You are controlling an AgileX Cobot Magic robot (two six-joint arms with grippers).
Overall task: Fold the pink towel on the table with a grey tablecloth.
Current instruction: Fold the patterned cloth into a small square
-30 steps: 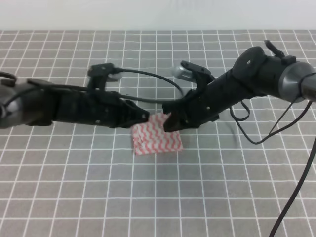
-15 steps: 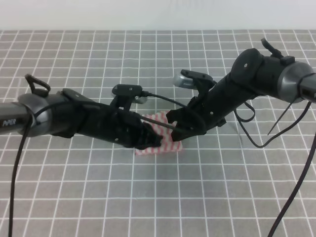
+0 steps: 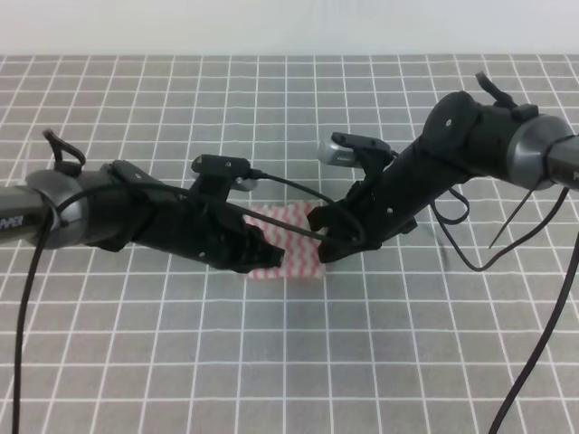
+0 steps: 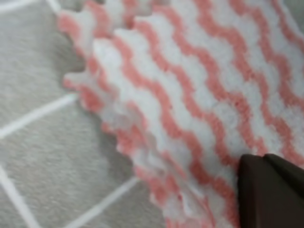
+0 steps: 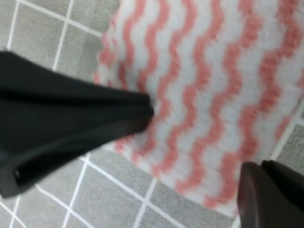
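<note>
The pink towel (image 3: 294, 260) lies on the table with a grey tablecloth (image 3: 271, 362), partly hidden under both grippers. My left gripper (image 3: 262, 256) is low over its left part and my right gripper (image 3: 318, 242) over its right edge. The left wrist view shows the towel (image 4: 190, 85) in stacked layers with scalloped edges, one finger (image 4: 270, 190) resting on it. In the right wrist view the towel (image 5: 213, 80) lies flat, with two fingers (image 5: 71, 123) standing far apart and nothing pinched between them.
Grey grid cloth (image 4: 38, 142) borders the towel on all sides. Black cables loop off the right arm (image 3: 470, 145) and down the right edge of the exterior view. A pale wall runs along the table's far edge.
Both grippers have moved from the towel's far edge forward and down over it. The left arm has swung lower and now covers more of the towel.
</note>
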